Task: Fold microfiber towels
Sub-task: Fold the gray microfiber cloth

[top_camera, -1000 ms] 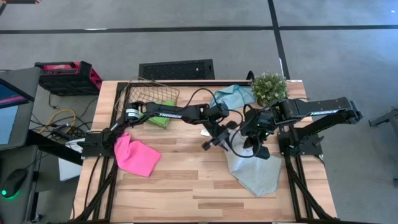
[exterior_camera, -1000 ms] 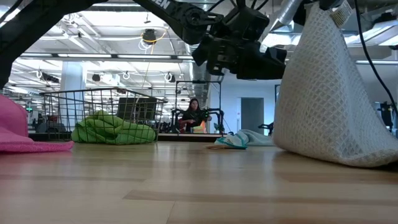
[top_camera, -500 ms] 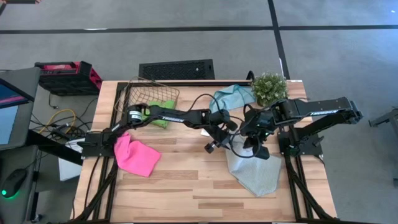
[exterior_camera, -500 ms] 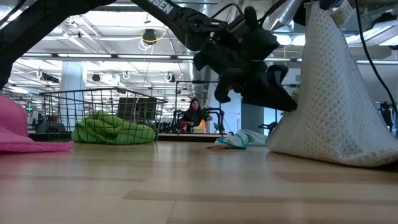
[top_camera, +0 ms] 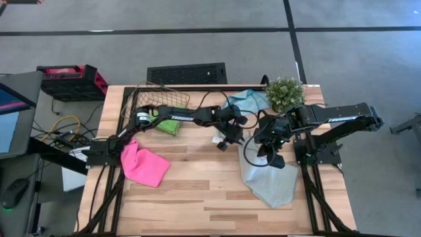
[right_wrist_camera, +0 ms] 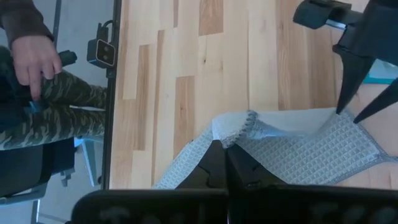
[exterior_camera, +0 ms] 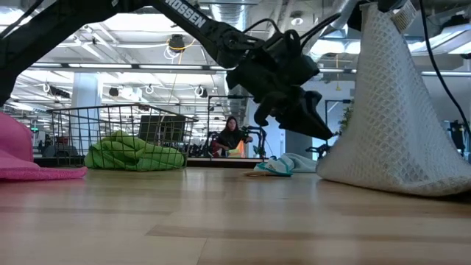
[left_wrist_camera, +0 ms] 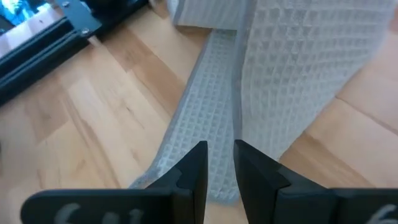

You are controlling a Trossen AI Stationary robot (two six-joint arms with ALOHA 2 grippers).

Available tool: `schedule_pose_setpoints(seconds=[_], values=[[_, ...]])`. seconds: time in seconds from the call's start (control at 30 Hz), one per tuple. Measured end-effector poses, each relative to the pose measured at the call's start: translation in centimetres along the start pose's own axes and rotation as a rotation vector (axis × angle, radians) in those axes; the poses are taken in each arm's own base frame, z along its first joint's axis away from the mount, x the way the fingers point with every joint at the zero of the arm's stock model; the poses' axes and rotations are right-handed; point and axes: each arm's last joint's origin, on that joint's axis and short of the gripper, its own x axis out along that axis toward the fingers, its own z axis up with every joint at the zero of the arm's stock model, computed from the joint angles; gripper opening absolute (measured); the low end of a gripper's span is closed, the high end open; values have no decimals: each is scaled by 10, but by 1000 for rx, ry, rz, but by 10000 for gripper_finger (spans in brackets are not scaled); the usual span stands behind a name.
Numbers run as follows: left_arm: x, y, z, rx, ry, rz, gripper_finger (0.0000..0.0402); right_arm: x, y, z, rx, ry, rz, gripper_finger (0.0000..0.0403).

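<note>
Beside the potted plant [top_camera: 284, 93], the pale grey towel [top_camera: 270, 184] is pinched and lifted by the right gripper [top_camera: 271, 155], its top cut off in the low view. The left gripper [top_camera: 222, 142], fingers narrowly parted, is held empty nearby.

The pale grey towel [exterior_camera: 383, 110] runs off the low view's top edge, hiding where it is held. The person [right_wrist_camera: 28, 81] beyond the worktop's edge is cut off, showing only a hand and patterned trousers.
</note>
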Motion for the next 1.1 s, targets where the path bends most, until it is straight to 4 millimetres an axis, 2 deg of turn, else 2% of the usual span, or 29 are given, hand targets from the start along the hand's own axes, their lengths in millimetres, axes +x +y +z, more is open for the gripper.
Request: schedule_pose_setpoints(seconds=[0.17, 0.27, 0.53, 0.97, 1.1], values=[[1, -3, 2, 25, -38, -41, 70, 0, 0, 0, -1, 0, 0, 1], [9, -6, 2, 41, -49, -45, 70, 0, 0, 0, -1, 0, 0, 1], [27, -9, -13, 18, -11, -22, 70, 0, 0, 0, 0, 3, -1, 1], [34, -20, -26, -6, 33, -133, 70, 0, 0, -1, 2, 7, -1, 2], [35, -22, -24, -43, 64, -113, 37, 0, 0, -1, 2, 7, -1, 2]])
